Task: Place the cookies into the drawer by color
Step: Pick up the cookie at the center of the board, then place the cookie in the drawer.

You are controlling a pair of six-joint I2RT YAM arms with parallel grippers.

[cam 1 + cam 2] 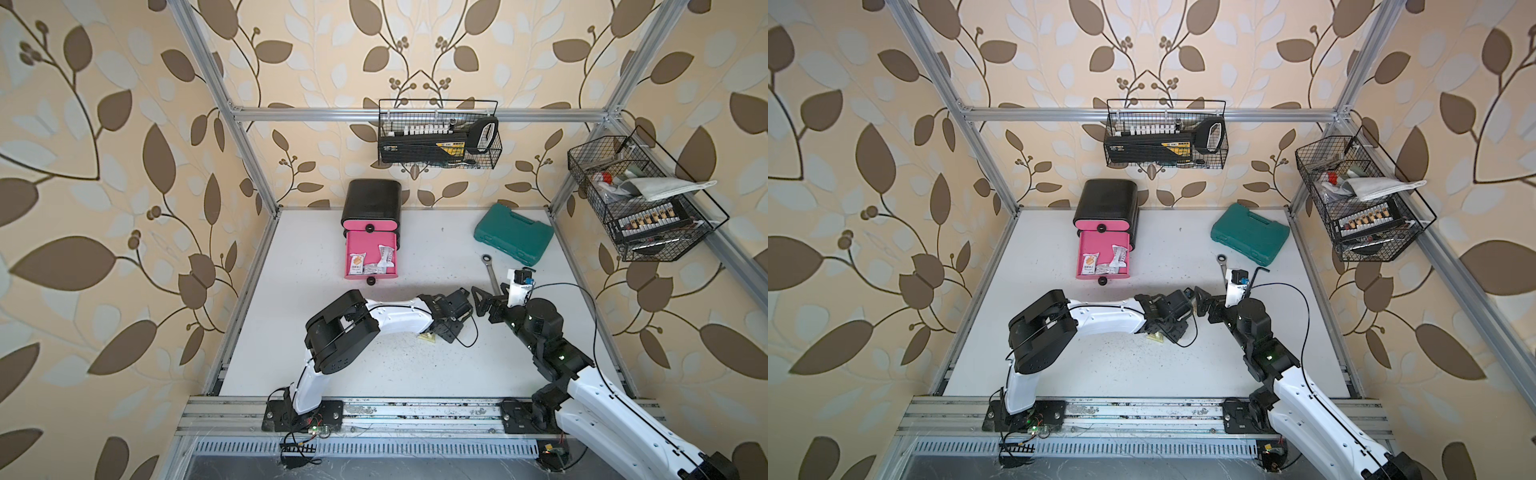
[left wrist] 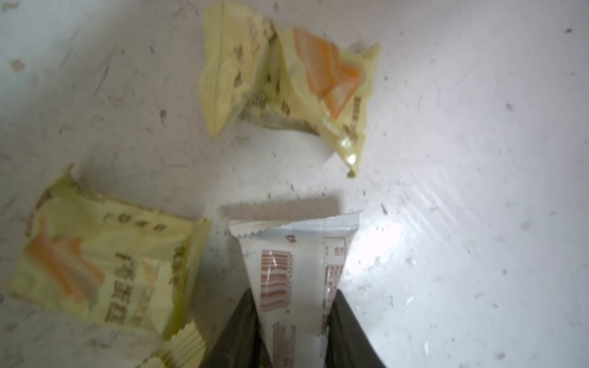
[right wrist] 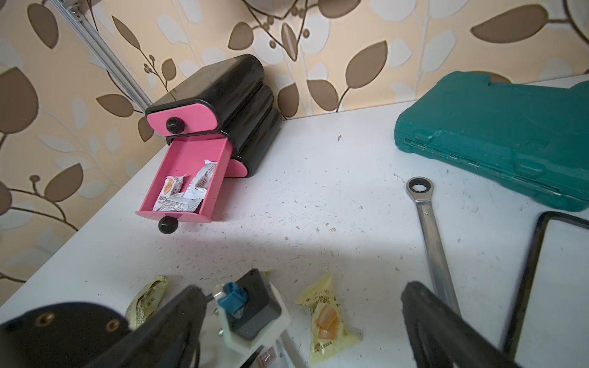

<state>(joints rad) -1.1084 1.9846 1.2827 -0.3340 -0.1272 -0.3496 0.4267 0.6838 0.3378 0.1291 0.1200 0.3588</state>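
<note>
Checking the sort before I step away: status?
Left gripper shut on white packet. Right gripper open, empty. Middle drawer open, white packets inside. Yellow packets on table; wrench off to the side.

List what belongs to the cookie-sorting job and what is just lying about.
Job:
- white packet, pinched in the left gripper
- loose yellow packets
- cabinet
- its open drawer, holding more white packets

Lying about:
- tool case
- wrench
- wire baskets on the walls

White cookies (image 3: 200,183) in open middle drawer (image 3: 188,156)
</note>
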